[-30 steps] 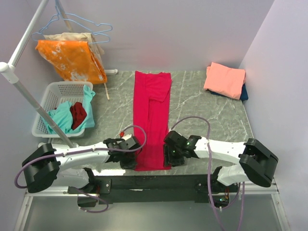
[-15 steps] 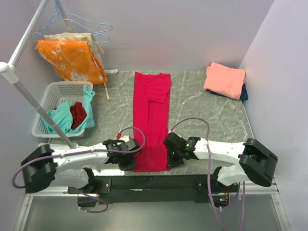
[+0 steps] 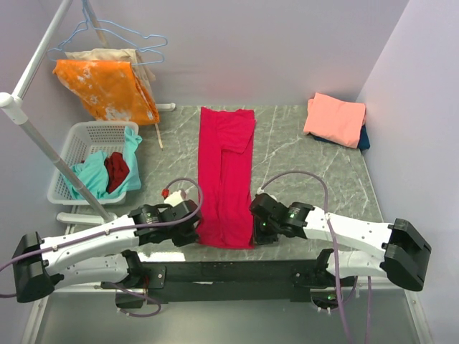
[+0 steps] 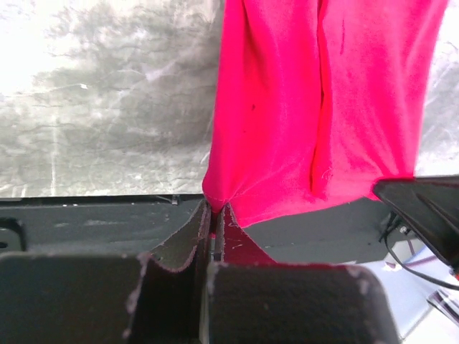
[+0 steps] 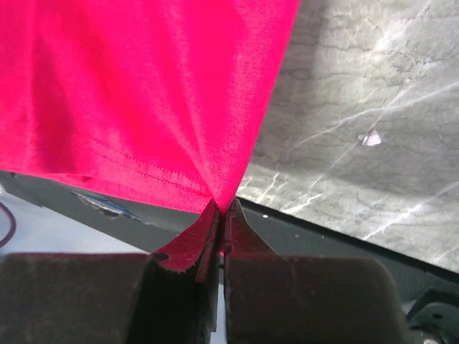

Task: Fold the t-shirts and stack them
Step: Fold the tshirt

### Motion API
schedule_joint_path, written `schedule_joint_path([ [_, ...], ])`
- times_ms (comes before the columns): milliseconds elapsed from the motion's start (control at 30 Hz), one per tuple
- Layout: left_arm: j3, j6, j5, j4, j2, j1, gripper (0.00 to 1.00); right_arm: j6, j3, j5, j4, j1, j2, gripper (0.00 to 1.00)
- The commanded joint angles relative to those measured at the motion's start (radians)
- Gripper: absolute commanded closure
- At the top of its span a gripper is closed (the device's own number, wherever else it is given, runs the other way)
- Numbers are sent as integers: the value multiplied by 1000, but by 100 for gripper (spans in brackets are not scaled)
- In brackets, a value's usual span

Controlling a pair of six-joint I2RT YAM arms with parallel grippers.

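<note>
Left gripper (image 4: 213, 211): jaws closed tight on the near left corner of the crimson t-shirt (image 3: 226, 172). The cloth is pinched between the fingertips and gathers to a point at the grip.

Right gripper (image 5: 221, 208): jaws closed tight on the near right corner of the same garment, at the stitched hem. The cloth gathers to a point here as well.

Both grippers sit low at the near edge of the table (image 3: 301, 165), one on each side of the shirt's near end, with the hem spanning between them. In the wrist views the pinched corners stand over the dark rail along the table's front.

The crimson t-shirt is folded lengthwise into a long narrow strip. It runs down the middle of the table from the grippers towards the far wall, and its far part lies flat on the grey marbled surface.

Far right corner: the salmon-pink t-shirt (image 3: 334, 118) lies folded on top of the dark blue t-shirt (image 3: 364, 137), of which only an edge shows.

Left side: a white basket (image 3: 75, 143) holds a teal cloth (image 3: 90, 175) and a dark red cloth (image 3: 116, 170).

Far left: an orange white-blotched cloth (image 3: 107, 89) hangs from a rack, under wire hangers (image 3: 125, 36)
</note>
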Motion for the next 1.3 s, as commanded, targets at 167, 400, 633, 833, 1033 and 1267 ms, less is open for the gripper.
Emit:
schedule_joint_path([
  [167,137,-52,-168,-138,-16,-9,99,-45,231,150,-181,3,-10,100],
  [400,363,-12,-326,-250,235,43,98,-168,395,227,-222,-135,91,100],
  [633,570,244,-351,-103,470,272,99,-330,569,222,-171,-315,241,100],
  [833,846,465,-326,-17,746,430,99,-404,703,178,-100,-415,422,100],
  [1033,1109,597,-295,-6,1011,526,99,-456,930,132,-86,-478,665,100],
  [1267,1341,681,-253,0,1239,599,99,-478,1239,110,-162,-544,935,100],
])
